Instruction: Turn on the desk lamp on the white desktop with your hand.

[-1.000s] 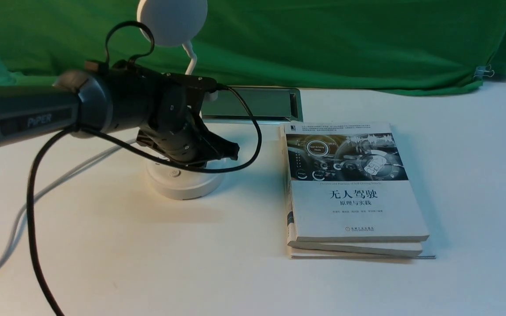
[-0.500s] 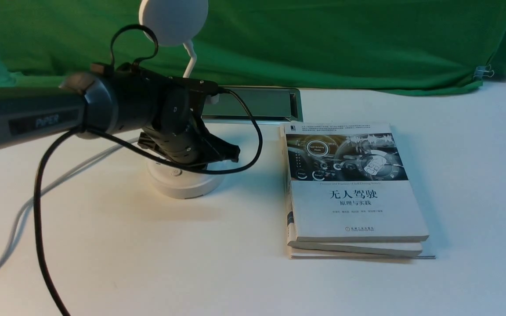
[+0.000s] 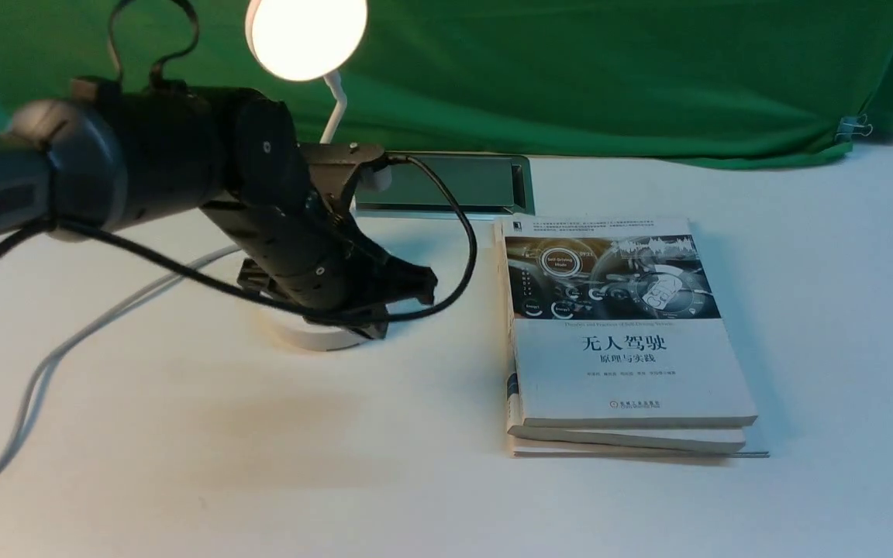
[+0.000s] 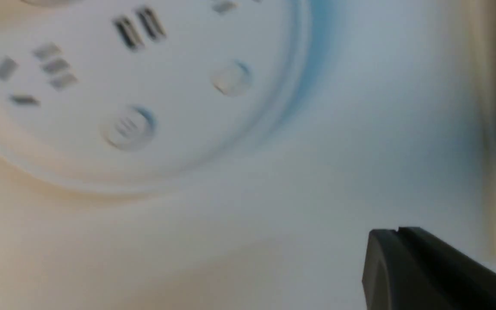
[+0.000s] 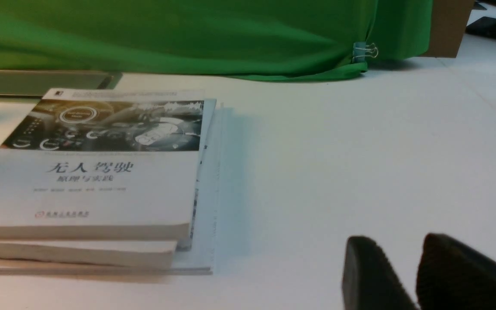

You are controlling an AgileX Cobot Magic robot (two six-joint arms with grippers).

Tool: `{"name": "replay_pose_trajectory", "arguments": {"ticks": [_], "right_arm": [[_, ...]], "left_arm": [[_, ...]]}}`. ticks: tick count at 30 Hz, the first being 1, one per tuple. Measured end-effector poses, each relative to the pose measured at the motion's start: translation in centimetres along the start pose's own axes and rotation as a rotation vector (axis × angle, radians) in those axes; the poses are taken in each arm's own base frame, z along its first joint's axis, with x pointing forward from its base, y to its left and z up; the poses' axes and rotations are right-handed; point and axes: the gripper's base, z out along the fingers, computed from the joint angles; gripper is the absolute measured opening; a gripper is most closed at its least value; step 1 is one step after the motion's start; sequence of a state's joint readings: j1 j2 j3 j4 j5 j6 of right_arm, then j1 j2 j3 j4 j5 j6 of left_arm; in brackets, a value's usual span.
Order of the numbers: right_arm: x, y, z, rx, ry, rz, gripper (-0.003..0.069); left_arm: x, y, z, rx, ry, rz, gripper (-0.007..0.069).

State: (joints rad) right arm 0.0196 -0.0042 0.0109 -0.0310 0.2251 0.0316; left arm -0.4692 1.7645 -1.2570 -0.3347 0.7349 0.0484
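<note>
The desk lamp's round head [image 3: 305,35] glows warm yellow at the back left. Its thin neck [image 3: 336,101] runs down behind my left arm. Only a sliver of its round base [image 3: 315,339] shows under the arm on the white desktop [image 3: 260,465]. My left gripper [image 3: 415,284] is shut and empty, angled down just over the base's right side. The blurred left wrist view shows the base [image 4: 179,51] with sockets and two round buttons [image 4: 128,127], and the shut gripper [image 4: 396,234] beside it. My right gripper [image 5: 403,247] hovers slightly open over bare desktop.
A stack of books [image 3: 617,333] lies right of the lamp and also shows in the right wrist view [image 5: 97,172]. A silver-framed cable slot [image 3: 462,182] sits behind. The white lamp cord [image 3: 67,349] trails left. Green cloth [image 3: 609,70] backs the desk.
The lamp head has lit up. My left arm's wrist has swung up and to the left, and the gripper now covers more of the base.
</note>
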Motion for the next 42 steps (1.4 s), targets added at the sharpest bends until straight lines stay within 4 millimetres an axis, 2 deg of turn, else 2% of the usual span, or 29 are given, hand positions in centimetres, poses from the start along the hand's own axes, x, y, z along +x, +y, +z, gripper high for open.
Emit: {"name": "replay_pose_trajectory", "arguments": {"ticks": [4, 6, 9, 10, 12, 13, 16, 19, 22, 23, 24, 25, 29, 31, 35, 42], "right_arm": [[0.0, 0.0, 0.0, 0.000, 0.000, 0.000, 0.0241], [0.0, 0.0, 0.0, 0.000, 0.000, 0.000, 0.0241], [0.0, 0.0, 0.0, 0.000, 0.000, 0.000, 0.0241], [0.0, 0.0, 0.0, 0.000, 0.000, 0.000, 0.0241], [0.0, 0.0, 0.0, 0.000, 0.000, 0.000, 0.0241], [0.0, 0.0, 0.0, 0.000, 0.000, 0.000, 0.0241], [0.0, 0.0, 0.0, 0.000, 0.000, 0.000, 0.0241], [0.0, 0.0, 0.0, 0.000, 0.000, 0.000, 0.0241], [0.0, 0.0, 0.0, 0.000, -0.001, 0.000, 0.0241], [0.0, 0.0, 0.0, 0.000, -0.001, 0.000, 0.0241], [0.0, 0.0, 0.0, 0.000, -0.001, 0.000, 0.0241], [0.0, 0.0, 0.0, 0.000, -0.001, 0.000, 0.0241], [0.0, 0.0, 0.0, 0.000, -0.001, 0.000, 0.0241], [0.0, 0.0, 0.0, 0.000, -0.001, 0.000, 0.0241], [0.0, 0.0, 0.0, 0.000, -0.001, 0.000, 0.0241], [0.0, 0.0, 0.0, 0.000, 0.000, 0.000, 0.0241]], "left_arm": [[4.8, -2.7, -3.7, 0.126, -0.037, 0.094, 0.0021], [6.4, -3.9, -6.8, 0.173, -0.146, 0.179, 0.0021], [9.6, -5.3, -12.2, 0.227, -0.431, 0.322, 0.0021], [9.8, -5.3, -12.5, 0.226, -0.451, 0.332, 0.0021], [11.6, -5.1, -15.5, 0.204, -0.697, 0.394, 0.0021], [12.5, -4.5, -16.2, 0.175, -0.801, 0.408, 0.0021], [14.8, -2.2, -16.4, 0.060, -1.019, 0.397, 0.0021], [17.0, 0.0, -14.7, -0.035, -1.107, 0.363, 0.0021], [19.3, 2.0, -11.8, -0.114, -1.083, 0.355, 0.0021], [19.5, 2.1, -11.7, -0.118, -1.078, 0.355, 0.0021], [20.8, 3.0, -10.1, -0.139, -1.023, 0.360, 0.0021], [20.8, 3.0, -10.1, -0.139, -1.024, 0.358, 0.0021], [23.4, 4.3, -7.6, -0.122, -0.926, 0.333, 0.0021], [23.7, 4.3, -7.4, -0.116, -0.921, 0.370, 0.0021], [24.1, 3.6, -7.4, -0.116, -0.982, 0.562, 0.0021], [23.6, 3.3, -9.1, -0.121, -1.162, 0.593, 0.0021]]}}
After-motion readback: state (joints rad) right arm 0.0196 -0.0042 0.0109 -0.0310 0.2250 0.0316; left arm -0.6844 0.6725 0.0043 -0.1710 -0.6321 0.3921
